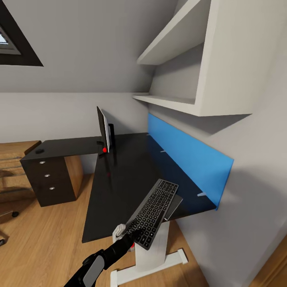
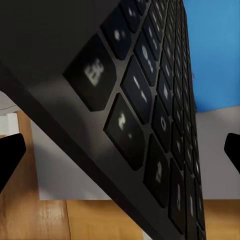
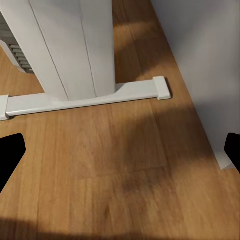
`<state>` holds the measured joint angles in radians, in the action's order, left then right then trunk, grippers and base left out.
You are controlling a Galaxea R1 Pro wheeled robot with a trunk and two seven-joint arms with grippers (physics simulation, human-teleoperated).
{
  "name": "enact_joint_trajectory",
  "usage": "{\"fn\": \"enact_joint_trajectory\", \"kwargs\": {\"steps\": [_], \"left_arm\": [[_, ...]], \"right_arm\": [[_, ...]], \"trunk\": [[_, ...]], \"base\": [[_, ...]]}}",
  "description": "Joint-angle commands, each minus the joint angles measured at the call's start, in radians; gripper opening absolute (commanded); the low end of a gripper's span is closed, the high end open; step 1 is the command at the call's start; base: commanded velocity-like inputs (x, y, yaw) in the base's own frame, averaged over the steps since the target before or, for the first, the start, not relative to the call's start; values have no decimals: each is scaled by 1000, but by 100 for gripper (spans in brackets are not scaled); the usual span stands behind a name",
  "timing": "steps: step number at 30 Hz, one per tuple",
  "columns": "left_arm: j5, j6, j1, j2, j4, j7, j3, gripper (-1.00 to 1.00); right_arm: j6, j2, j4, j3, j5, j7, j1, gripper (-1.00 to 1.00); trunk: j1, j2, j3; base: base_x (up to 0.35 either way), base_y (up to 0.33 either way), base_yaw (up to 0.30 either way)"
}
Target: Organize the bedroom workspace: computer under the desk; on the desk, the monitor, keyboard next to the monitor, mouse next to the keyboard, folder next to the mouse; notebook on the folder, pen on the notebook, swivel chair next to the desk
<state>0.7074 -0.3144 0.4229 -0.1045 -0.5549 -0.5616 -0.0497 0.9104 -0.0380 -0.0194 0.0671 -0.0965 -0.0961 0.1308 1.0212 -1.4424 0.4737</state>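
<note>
Left gripper (image 1: pixel 128 232) is open at the keyboard's near end, just past the desk (image 1: pixel 119 175) front edge; kbd is tilted, far end lying over a thin dark flat thing (image 1: pixel 174 207) at the desk's near right corner, can't tell what that is. In the left wrist view the keys (image 2: pixel 145 115) sit right up against the cam, finger tips (image 2: pixel 10 155) at the frame edges; jaws are wide apart, not clamped on the kbd. Right gripper (image 3: pixel 120 160) hangs low over the wood floor (image 3: pixel 125 175) near the white desk foot (image 3: pixel 85 97), jaws apart, nothing between. Monitor (image 1: pixel 103 129) already stands on the desk, well apart from the kbd, so that bit's done. A small dark object (image 1: pixel 39 151) sits atop the drawer unit (image 1: pixel 46 177), poss. the mouse, too small to tell. Left to do, I'd judge: kbd next to monitor, then mouse, folder, notebook, pen, chair. Early days.
</note>
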Motion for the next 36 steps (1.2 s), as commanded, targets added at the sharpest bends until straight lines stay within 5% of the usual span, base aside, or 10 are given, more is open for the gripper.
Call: {"fn": "enact_joint_trajectory", "kwargs": {"steps": [1, 22, 23, 36], "left_arm": [[10, -9, 0, 0, 0, 0, -1, 100], [10, -7, 0, 0, 0, -3, -1, 100], [10, -7, 0, 0, 0, -4, -1, -100], [10, -6, 0, 3, 0, -5, -1, -100]], "right_arm": [[4, 0, -2, 8, -9, -1, 1, 100], [4, 0, -2, 8, -9, -1, 1, 100], [4, 0, -2, 8, -9, -1, 1, 100], [4, 0, -2, 8, -9, 0, 1, 100]], "trunk": [[0, -1, 1], [0, -1, 1], [0, -1, 1], [0, -1, 1]], "base": [[2, 0, 0], [0, 0, 0], [0, 0, 0], [0, 0, 0]]}}
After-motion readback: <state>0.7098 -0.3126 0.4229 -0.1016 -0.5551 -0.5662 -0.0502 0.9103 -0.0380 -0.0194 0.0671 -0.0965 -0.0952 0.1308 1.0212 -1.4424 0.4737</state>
